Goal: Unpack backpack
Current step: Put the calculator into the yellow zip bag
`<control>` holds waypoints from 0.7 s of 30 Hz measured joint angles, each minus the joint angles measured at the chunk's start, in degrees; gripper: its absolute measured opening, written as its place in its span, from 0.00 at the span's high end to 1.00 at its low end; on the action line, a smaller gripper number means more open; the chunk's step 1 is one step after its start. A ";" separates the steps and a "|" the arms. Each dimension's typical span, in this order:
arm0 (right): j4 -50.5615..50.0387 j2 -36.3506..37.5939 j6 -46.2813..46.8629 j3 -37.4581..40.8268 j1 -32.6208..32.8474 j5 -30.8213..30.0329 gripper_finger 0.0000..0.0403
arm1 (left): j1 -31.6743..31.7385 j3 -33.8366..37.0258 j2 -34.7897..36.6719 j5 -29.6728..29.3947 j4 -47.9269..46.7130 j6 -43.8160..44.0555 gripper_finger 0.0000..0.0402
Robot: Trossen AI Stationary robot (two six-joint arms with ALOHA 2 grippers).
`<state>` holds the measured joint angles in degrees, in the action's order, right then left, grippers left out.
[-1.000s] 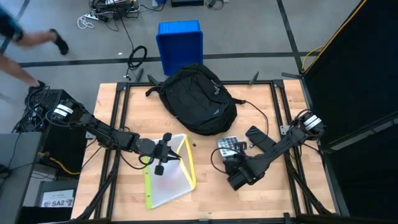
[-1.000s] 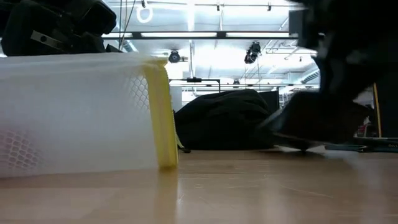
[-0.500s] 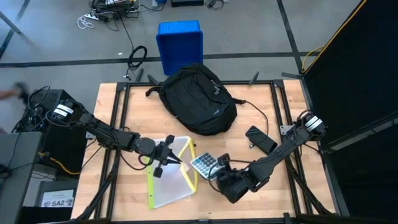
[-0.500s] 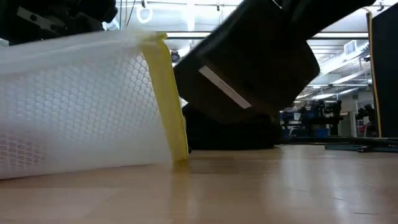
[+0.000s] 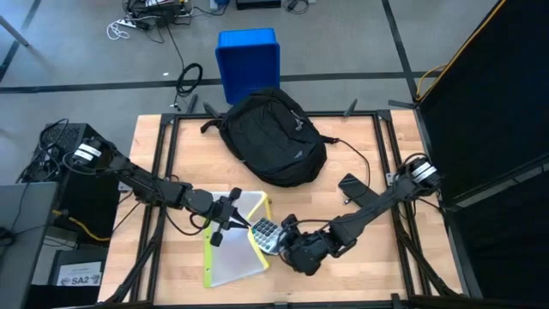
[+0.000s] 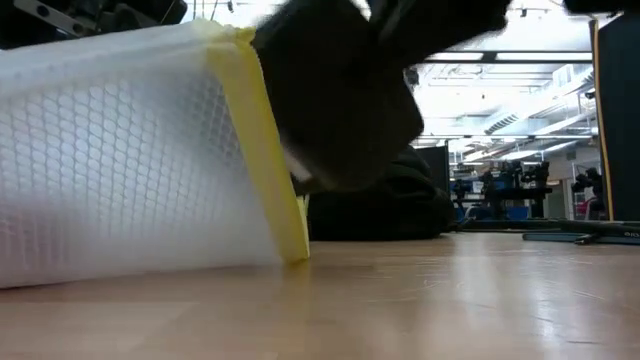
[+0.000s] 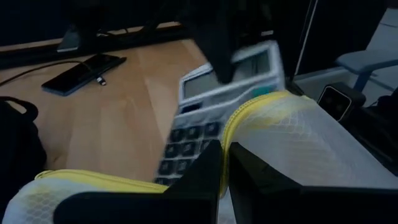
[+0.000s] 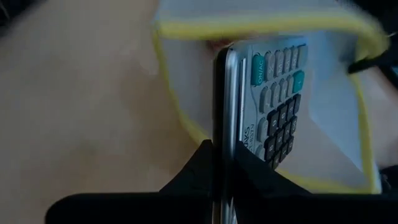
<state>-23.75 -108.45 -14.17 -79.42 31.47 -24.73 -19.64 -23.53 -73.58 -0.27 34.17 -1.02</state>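
1. Change since a second ago: the right gripper (image 5: 276, 239) has carried the grey push-button calculator (image 5: 265, 231) from beside the backpack across the table to the yellow zip edge of the white honeycomb-mesh pouch (image 5: 227, 257). The pouch's open side now stands tilted higher in the low view.
2. Right gripper: fingers clamped on the calculator's edge (image 8: 239, 124), its keys facing the pouch mouth.
3. Left gripper (image 5: 233, 221): fingers pinched together on the pouch's yellow rim (image 7: 249, 109), holding the mouth up.
4. Large black soft fabric backpack (image 5: 273, 137): lies at the far middle of the wooden table (image 5: 386, 266), well apart from both grippers and touched by neither.
5. Black flat phone (image 5: 360, 191) with cable lies near the right arm.
6. Blue plastic bin (image 5: 249, 60) stands on the floor beyond the table.
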 joint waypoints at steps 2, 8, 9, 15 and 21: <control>2.13 -0.99 -2.58 0.07 -0.94 0.06 1.00 | 0.00 -0.04 0.00 0.05 0.47 -0.24 1.00; 13.77 -3.16 -9.42 0.04 -3.74 4.47 1.00 | -0.02 -0.02 0.00 0.13 0.35 -0.20 1.00; 14.18 -3.37 -9.85 0.04 -3.91 5.36 1.00 | -0.02 0.00 0.00 0.15 0.24 -0.20 1.00; 23.76 -7.24 -10.10 0.02 -6.43 11.62 1.00 | 0.02 0.00 0.00 0.19 0.51 -0.49 1.00; 30.73 -12.21 -13.82 -0.20 -8.33 11.19 1.00 | 0.02 0.09 0.00 0.17 0.71 -0.48 1.00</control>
<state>6.99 -120.66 -27.99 -79.61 23.13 -13.54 -19.62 -23.44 -73.58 -0.10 34.88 -1.50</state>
